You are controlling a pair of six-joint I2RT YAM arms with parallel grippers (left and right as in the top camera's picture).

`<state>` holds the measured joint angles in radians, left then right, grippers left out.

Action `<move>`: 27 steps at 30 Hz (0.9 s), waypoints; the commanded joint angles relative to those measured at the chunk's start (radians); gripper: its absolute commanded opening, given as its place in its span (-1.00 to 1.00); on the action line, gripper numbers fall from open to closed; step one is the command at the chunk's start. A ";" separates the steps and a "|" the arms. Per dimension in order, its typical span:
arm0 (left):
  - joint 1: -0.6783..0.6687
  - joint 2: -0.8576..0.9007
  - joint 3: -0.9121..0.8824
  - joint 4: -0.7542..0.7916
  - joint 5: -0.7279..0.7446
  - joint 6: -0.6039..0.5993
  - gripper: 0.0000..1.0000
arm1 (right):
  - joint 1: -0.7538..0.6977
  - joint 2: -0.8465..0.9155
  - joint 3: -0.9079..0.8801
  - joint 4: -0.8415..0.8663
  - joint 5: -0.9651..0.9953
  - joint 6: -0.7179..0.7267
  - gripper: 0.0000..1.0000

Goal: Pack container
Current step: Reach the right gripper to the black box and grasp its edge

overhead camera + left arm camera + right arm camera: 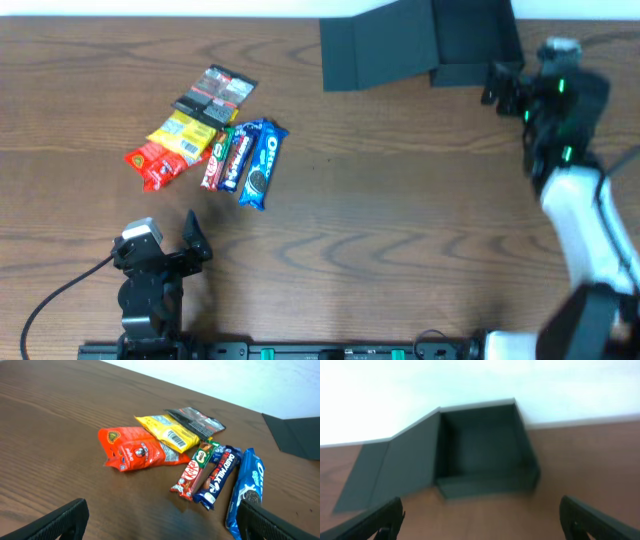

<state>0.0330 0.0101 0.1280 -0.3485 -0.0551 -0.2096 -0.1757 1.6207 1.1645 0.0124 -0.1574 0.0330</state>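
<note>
Right hand [497,86] spread, facing container [400,45]

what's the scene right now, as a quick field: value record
container: open, flap lid folded out to one side, nothing inside
on table: red packet, yellow packet, black packet, KitKat, Dairy Milk, Oreo, in one cluster apart from the container
left pincer: open, empty, facing the cluster
right pincer: open, empty, facing the container
packed so far: nothing
</note>
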 commanded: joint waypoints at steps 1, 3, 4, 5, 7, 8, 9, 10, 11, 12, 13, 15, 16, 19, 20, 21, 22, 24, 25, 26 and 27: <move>0.006 -0.006 -0.021 -0.010 0.000 0.003 0.91 | -0.006 0.220 0.293 -0.091 -0.020 -0.110 0.99; 0.006 -0.006 -0.021 -0.010 0.000 0.003 0.91 | -0.006 0.349 0.471 -0.169 -0.028 -0.121 0.98; 0.006 -0.006 -0.021 -0.010 0.000 0.003 0.90 | -0.006 0.409 0.555 -0.206 -0.045 -0.129 0.99; 0.006 -0.006 -0.021 -0.010 0.000 0.003 0.91 | -0.006 0.467 0.640 -0.245 -0.066 -0.137 0.99; 0.006 -0.005 -0.021 -0.010 0.000 0.003 0.91 | 0.001 0.597 0.834 -0.340 -0.090 -0.139 0.99; 0.006 -0.005 -0.021 -0.010 0.000 0.003 0.91 | 0.008 0.660 0.924 -0.384 -0.089 -0.140 0.98; 0.006 -0.006 -0.021 -0.010 0.000 0.003 0.91 | 0.014 0.715 1.004 -0.421 -0.086 -0.140 0.99; 0.006 -0.006 -0.021 -0.010 0.000 0.003 0.91 | 0.018 0.761 1.066 -0.447 -0.086 -0.140 0.98; 0.006 -0.006 -0.021 -0.010 0.000 0.003 0.91 | 0.021 0.810 1.129 -0.473 -0.086 -0.139 0.99; 0.006 -0.006 -0.021 -0.010 0.000 0.003 0.91 | 0.023 0.846 1.175 -0.492 -0.086 -0.139 0.99; 0.006 -0.006 -0.021 -0.010 0.000 0.003 0.91 | 0.024 0.885 1.219 -0.513 -0.086 -0.139 0.98; 0.006 -0.006 -0.021 -0.010 0.000 0.003 0.91 | 0.026 0.940 1.270 -0.547 -0.086 -0.139 0.98; 0.006 -0.006 -0.021 -0.010 0.000 0.003 0.90 | 0.029 0.961 1.281 -0.566 -0.086 -0.139 0.99; 0.006 -0.006 -0.021 -0.010 0.000 0.003 0.91 | 0.036 0.999 1.282 -0.626 -0.084 -0.140 0.99; 0.006 -0.006 -0.021 -0.010 0.000 0.003 0.91 | 0.038 1.009 1.282 -0.658 -0.074 -0.140 0.98; 0.006 -0.006 -0.021 -0.010 0.000 0.003 0.91 | 0.040 1.013 1.282 -0.686 -0.067 -0.145 0.99; 0.006 -0.006 -0.021 -0.010 0.000 0.003 0.91 | 0.043 1.016 1.282 -0.719 -0.060 -0.160 0.99; 0.006 -0.006 -0.021 -0.010 0.000 0.003 0.90 | 0.050 1.015 1.282 -0.787 -0.044 -0.185 0.99; 0.006 -0.006 -0.021 -0.010 0.000 0.003 0.91 | 0.055 1.013 1.282 -0.834 -0.037 -0.202 0.98; 0.006 -0.006 -0.021 -0.010 0.000 0.003 0.91 | 0.059 1.010 1.282 -0.878 -0.033 -0.214 0.96; 0.006 -0.006 -0.021 -0.010 0.000 0.003 0.91 | 0.062 1.007 1.283 -0.923 -0.033 -0.224 0.93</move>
<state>0.0330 0.0101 0.1280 -0.3481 -0.0551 -0.2096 -0.1375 2.6263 2.4344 -0.8490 -0.2054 -0.1448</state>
